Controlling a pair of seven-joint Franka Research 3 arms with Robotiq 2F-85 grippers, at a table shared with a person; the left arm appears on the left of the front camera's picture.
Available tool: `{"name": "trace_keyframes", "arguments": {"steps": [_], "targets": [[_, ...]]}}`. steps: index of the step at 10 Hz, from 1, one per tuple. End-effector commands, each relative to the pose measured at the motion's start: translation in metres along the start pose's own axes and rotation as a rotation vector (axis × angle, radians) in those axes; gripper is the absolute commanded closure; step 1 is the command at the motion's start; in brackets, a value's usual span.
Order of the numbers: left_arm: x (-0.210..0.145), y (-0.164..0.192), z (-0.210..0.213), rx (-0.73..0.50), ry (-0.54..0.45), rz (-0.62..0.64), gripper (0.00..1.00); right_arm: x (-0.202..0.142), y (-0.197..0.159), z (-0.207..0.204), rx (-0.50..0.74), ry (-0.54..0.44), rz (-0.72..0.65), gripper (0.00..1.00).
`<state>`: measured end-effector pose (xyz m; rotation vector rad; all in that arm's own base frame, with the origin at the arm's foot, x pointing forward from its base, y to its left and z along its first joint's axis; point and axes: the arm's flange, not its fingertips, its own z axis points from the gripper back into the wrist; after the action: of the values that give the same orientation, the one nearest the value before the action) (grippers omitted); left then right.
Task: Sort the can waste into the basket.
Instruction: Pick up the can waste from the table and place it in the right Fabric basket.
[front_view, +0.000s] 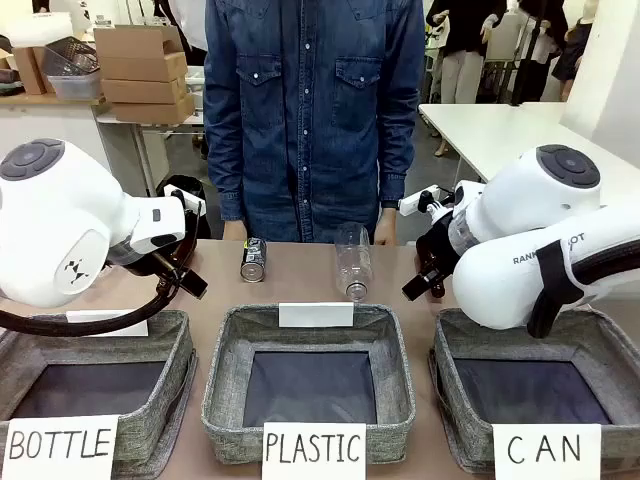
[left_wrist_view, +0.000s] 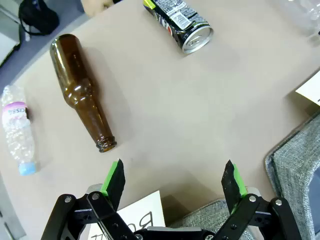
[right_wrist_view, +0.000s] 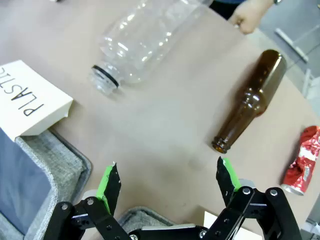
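Cans are the things to sort, and there are two of them. The black can (front_view: 254, 259) lies on its side on the counter (front_view: 300, 285), at the far edge near the person, just left of a clear plastic bottle (front_view: 352, 262). The red can (right_wrist_view: 300, 161) lies crushed on the counter, near the mouth of a brown bottle (right_wrist_view: 250, 102). Both are probably light, thin and easy to squeeze. The black one is smooth and may roll, so I would take it across the middle of its round body. The red one is uneven, so the flattened middle seems the safest place. The left gripper (left_wrist_view: 173, 172) and the right gripper (right_wrist_view: 167, 170) both have their fingers spread wide with nothing between them. The basket (front_view: 447, 400) stands at the robot's right, under the right arm, and no can shows on its dark floor. Its sign (front_view: 546, 450) reads "CAN"; the other baskets are signed "PLASTIC" and "BOTTLE". The print on the black can is too small to read.
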<state>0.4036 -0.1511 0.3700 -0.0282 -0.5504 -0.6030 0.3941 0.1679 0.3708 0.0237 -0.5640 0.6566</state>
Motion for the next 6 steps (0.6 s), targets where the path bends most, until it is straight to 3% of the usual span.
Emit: {"name": "trace_keyframes", "arguments": {"steps": [1, 6], "targets": [[0.0000, 0.0000, 0.0001, 0.000, 0.000, 0.000, 0.00, 0.0001, 0.0000, 0.0000, 0.000, 0.000, 0.000, 0.00], [0.0000, 0.0000, 0.0001, 0.000, 0.000, 0.000, 0.00, 0.0001, 0.0000, 0.0000, 0.000, 0.000, 0.000, 0.00]]}}
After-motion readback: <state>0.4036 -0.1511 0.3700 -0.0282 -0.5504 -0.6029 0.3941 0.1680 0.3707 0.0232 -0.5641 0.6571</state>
